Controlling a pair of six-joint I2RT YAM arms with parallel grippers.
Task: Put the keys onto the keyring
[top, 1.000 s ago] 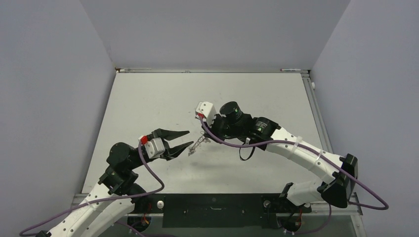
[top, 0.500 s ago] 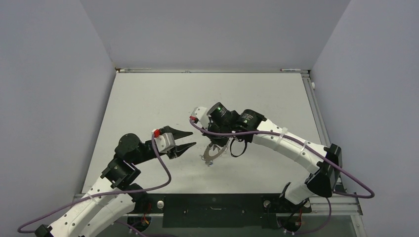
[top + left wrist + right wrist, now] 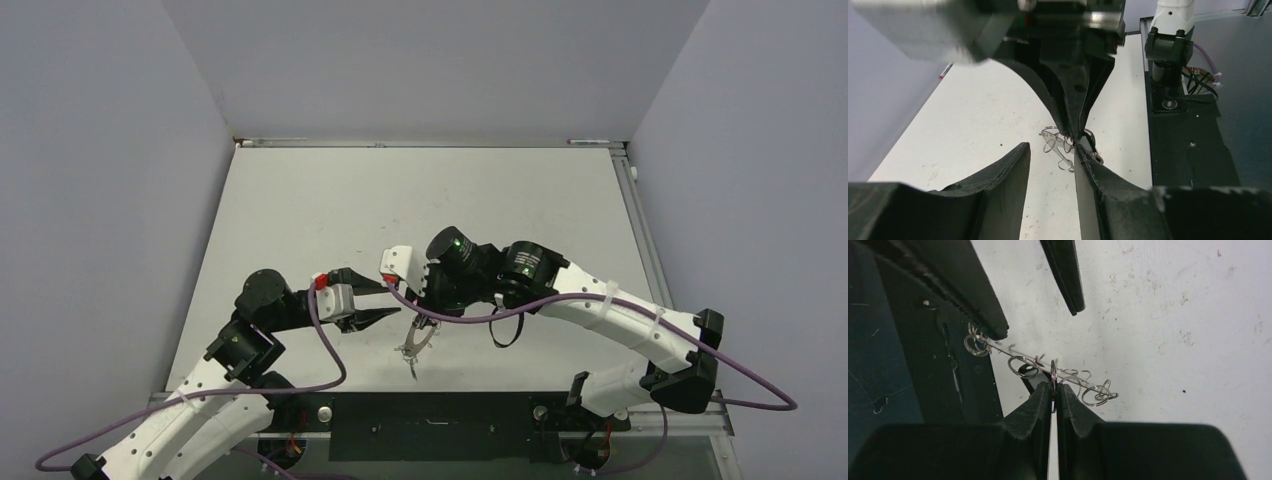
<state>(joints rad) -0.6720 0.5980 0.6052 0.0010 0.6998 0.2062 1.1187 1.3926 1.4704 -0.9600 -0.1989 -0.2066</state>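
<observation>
Two pincers, both mine, meet well above the near half of the table (image 3: 300, 210). My right pincer (image 3: 1053, 390) is pressed together on one of the ring's small wire loops, and from my right wrist the flat grey band shows only as a thin slanted line, with small wire loops (image 3: 1095, 395) strung along it on both sides of my fingertips. From above, the ring hangs tilted below those fingertips, its lower end pointing toward the black strip (image 3: 430, 412) at the table's near edge; the lowest loops hang clear of the table. My left pincer (image 3: 390, 299) reaches in from the left with its jaws apart and nothing between them. The two pincers are just beside each other, tip to tip. From my right wrist, one left finger (image 3: 993, 315) overlaps the cluster of loops on the ring's far end – but it ends clear of them – while the other left finger (image 3: 1068, 280) stands clear of the ring, over bare, scuffed table. From my left wrist, the loops show in the gap between my open fingers, below the closed right tips
</observation>
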